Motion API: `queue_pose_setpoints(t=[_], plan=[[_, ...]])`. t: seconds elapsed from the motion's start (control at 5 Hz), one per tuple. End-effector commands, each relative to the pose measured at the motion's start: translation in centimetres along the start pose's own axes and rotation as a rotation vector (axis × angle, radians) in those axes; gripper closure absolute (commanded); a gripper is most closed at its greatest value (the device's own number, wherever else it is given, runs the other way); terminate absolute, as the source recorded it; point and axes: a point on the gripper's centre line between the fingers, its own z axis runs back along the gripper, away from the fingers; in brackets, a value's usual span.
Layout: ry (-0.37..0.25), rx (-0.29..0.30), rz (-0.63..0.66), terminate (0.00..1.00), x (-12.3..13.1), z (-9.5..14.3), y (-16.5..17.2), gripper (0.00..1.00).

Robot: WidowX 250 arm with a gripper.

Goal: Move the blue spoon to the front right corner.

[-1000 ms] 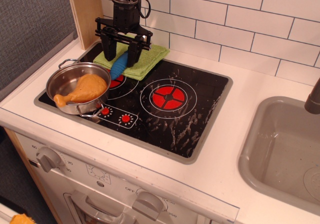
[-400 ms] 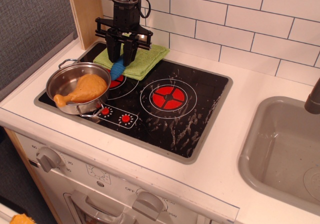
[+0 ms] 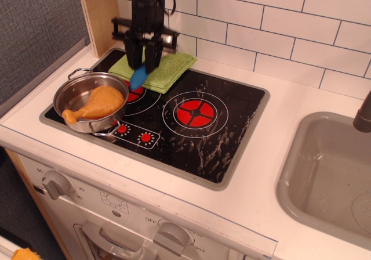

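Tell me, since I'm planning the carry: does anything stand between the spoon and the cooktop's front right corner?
Nothing visible does. The gripper holds the spoon over the green cloth at the back left. The path to the front right corner crosses bare glass; the pot sits off to the left.

Bright, even light fills the scene. Shadows are soft and short. Pale scuffs and faint sheen streak the black cooktop [image 3: 220, 138] toward its front right corner [image 3: 223, 181]. Focus is sharp except on the blurred gripper and spoon.

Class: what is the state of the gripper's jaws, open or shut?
Shut on the blue spoon: the gripper has both fingers pressed against its blue handle above the green cloth.
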Motion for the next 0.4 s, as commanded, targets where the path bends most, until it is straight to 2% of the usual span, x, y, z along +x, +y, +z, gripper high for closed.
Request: queue_pose_setpoints(t=[0.0, 0.2], plan=[[-0.126, 0.04, -0.108, 0.0, -2.3, 5.1, -3.3, 1.0], [-0.081, 0.018, -0.184, 0.0, -5.5, 3.8, -5.8, 1.0]])
